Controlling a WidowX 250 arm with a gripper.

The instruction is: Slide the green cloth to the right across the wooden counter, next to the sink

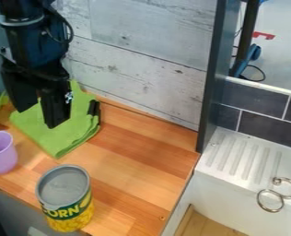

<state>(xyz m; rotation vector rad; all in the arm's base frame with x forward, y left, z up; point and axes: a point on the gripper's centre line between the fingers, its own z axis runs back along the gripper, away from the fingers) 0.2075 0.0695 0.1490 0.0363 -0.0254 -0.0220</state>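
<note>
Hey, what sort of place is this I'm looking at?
It looks like a kitchen, quite possibly a mock-up or toy one: there's a white ridged drainboard below dark wall tiles, and a can of corn stands on a wooden counter near a green cloth.

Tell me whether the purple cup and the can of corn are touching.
Apart. The camera view shows a strip of the wooden counter between the purple cup and the can of corn.

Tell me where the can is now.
In the camera view, the can stands at lower left on the wooden counter, near its front edge, below and right of the purple cup.
</note>
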